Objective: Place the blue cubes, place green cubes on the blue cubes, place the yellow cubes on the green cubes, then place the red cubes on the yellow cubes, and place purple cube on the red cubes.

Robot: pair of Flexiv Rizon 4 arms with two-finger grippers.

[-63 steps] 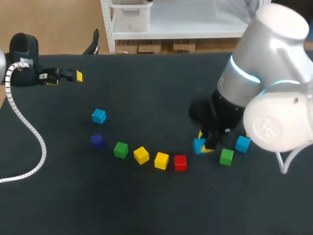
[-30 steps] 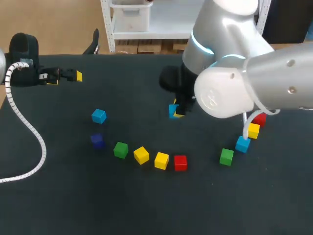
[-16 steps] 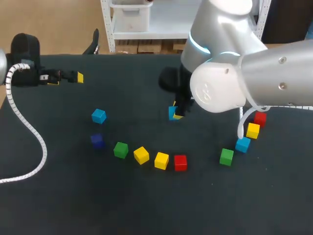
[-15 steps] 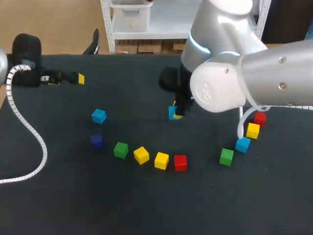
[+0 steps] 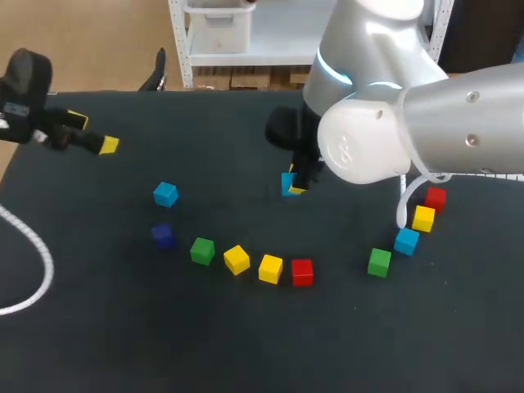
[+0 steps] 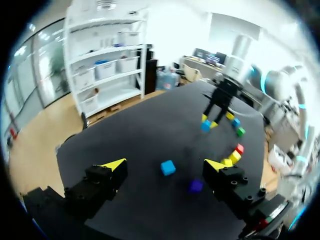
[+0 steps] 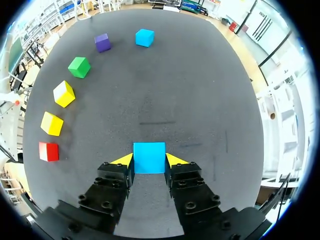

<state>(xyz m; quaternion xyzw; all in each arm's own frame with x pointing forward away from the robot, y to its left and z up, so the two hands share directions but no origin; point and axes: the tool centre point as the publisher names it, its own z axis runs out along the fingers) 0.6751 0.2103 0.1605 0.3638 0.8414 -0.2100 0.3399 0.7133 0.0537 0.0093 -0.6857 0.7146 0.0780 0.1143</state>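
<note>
My right gripper [image 5: 295, 185] is shut on a blue cube [image 5: 287, 183] near the table's middle; the right wrist view shows that cube [image 7: 149, 157] pinched between both yellow tips of the gripper [image 7: 149, 161]. Ahead of it lie another blue cube [image 7: 144, 37], a purple cube [image 7: 102, 42], a green cube [image 7: 79, 67], two yellow cubes [image 7: 64, 93] and a red cube [image 7: 48, 151]. In the head view these form an arc from the blue cube [image 5: 165, 194] to the red cube [image 5: 302, 272]. My left gripper [image 5: 92, 133] stands open at the far left, holding nothing.
At the right lie a green cube [image 5: 379, 262], a blue cube [image 5: 406, 241], a yellow cube [image 5: 423, 219] and a red cube [image 5: 435, 198], close under my right arm. In the left wrist view a blue cube [image 6: 168, 167] and the purple cube [image 6: 195, 186] lie ahead of the open fingers.
My right gripper carried the blue cube from the right-hand group to the table's middle and now holds still. My left gripper has swung left and a little toward the front.
</note>
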